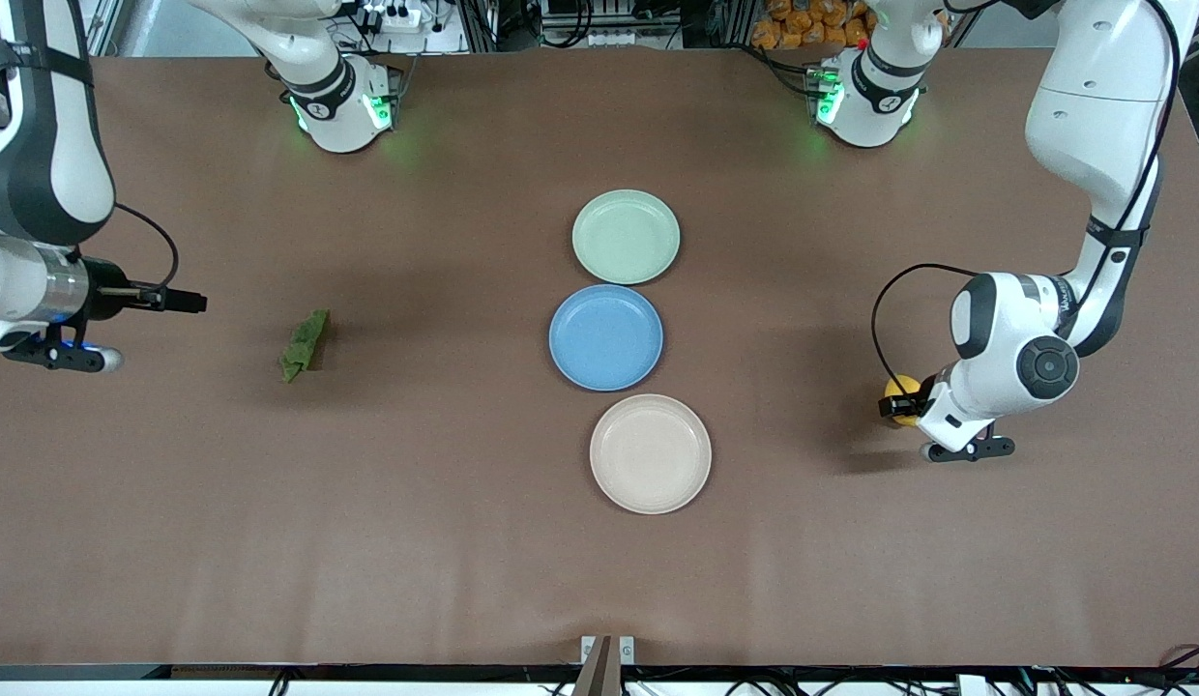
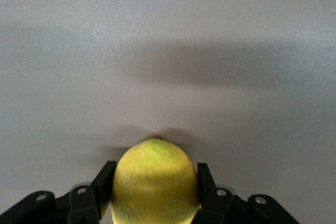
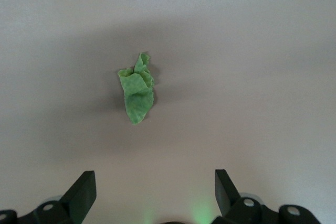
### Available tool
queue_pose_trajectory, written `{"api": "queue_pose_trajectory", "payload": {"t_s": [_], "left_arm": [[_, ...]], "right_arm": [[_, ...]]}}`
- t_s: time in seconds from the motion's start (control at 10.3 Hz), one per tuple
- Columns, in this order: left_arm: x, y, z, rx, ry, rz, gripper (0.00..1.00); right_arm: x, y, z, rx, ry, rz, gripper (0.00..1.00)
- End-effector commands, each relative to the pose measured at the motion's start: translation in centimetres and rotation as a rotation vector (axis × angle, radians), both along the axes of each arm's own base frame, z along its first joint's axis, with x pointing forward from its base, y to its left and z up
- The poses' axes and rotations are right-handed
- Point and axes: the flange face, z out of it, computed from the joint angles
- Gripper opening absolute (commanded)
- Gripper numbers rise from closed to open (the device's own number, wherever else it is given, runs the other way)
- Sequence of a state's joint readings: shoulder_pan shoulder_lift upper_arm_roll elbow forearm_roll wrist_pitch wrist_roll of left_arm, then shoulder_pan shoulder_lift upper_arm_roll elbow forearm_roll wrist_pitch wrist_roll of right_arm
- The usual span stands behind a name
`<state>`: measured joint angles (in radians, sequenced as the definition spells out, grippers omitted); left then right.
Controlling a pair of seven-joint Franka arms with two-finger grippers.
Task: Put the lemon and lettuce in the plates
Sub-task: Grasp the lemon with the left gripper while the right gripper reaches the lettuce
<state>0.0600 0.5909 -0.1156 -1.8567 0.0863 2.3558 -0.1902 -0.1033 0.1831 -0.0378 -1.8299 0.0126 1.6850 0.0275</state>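
The yellow lemon (image 1: pixel 900 390) is near the left arm's end of the table, level with the beige plate. My left gripper (image 1: pixel 897 404) is shut on it, one finger on each side, low at the table. In the left wrist view the lemon (image 2: pixel 155 187) fills my left gripper (image 2: pixel 155 172). The green lettuce (image 1: pixel 304 345) lies on the table toward the right arm's end. My right gripper (image 1: pixel 189 302) hovers open and empty beside it. In the right wrist view the lettuce (image 3: pixel 137 90) lies ahead of my right gripper (image 3: pixel 155 182). The mint green plate (image 1: pixel 626 237) and beige plate (image 1: pixel 650 452) are empty.
A blue plate (image 1: pixel 606 337) sits mid-table between the mint green plate and the beige plate, also empty. The three plates form a line running toward the front camera. The arms' bases (image 1: pixel 343 106) stand along the table's edge farthest from the front camera.
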Motion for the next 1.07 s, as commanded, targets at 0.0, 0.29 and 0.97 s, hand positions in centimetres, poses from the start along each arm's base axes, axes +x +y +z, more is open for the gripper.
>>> {"api": "queue_pose_trajectory", "payload": {"t_s": [0.0,0.29,0.97], "left_arm": [[0.5,-0.4,0.4,0.003,-0.021,0.001,0.0],[2.3,-2.7,3.9,-0.011,-0.091,-0.002,0.0],[5.3,-7.9,9.1,-0.168,-0.167,0.221,0.0]], "right_arm": [[0.3,-0.1,-1.2,0.008,0.004,-0.02,1.0],[0.8,-0.4,-3.6,0.009,0.021,-0.024,1.0],[0.0,-0.3,-7.3,0.007,0.004,-0.028,1.0]]}}
